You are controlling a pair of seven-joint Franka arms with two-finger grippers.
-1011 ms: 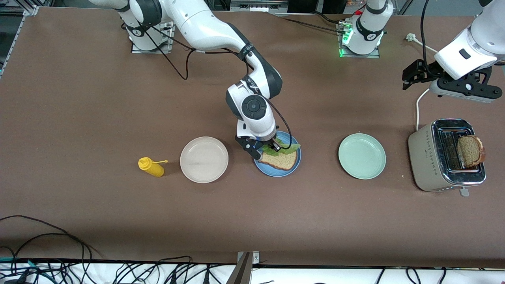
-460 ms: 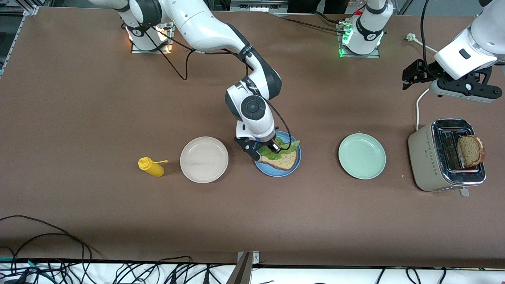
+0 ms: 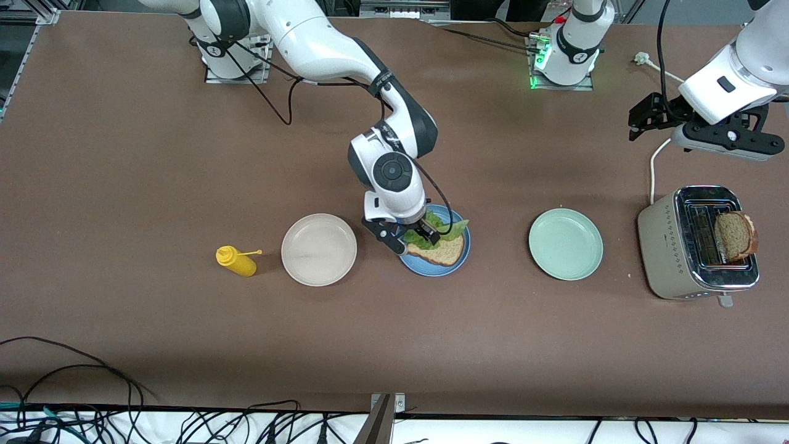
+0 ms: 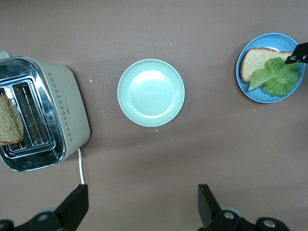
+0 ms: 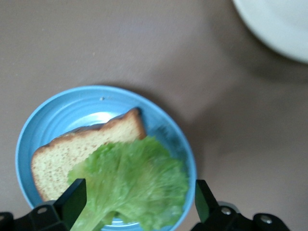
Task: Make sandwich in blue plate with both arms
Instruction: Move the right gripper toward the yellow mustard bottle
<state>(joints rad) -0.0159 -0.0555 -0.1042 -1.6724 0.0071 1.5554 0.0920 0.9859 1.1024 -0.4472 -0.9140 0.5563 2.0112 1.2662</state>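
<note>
Our right gripper [image 3: 412, 236] hangs just over the blue plate [image 3: 459, 256], jaws spread wide and empty, the lettuce leaf [image 5: 130, 187] lying loose across the bread slice [image 3: 442, 251]. Our left gripper [image 3: 641, 117], also wide open and empty, waits above the toaster [image 3: 672, 246], where the second slice [image 3: 733, 235] stands. We judge the overhanging leaf could slip off the bread if a finger brushes it, or when the second slice lands off-centre.

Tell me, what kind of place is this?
Probably a robotics lab staged as a kitchen: two white robot arms bolted to a brown table, loose black cables along its edge, and a shiny silver toaster holding brown bread.
</note>
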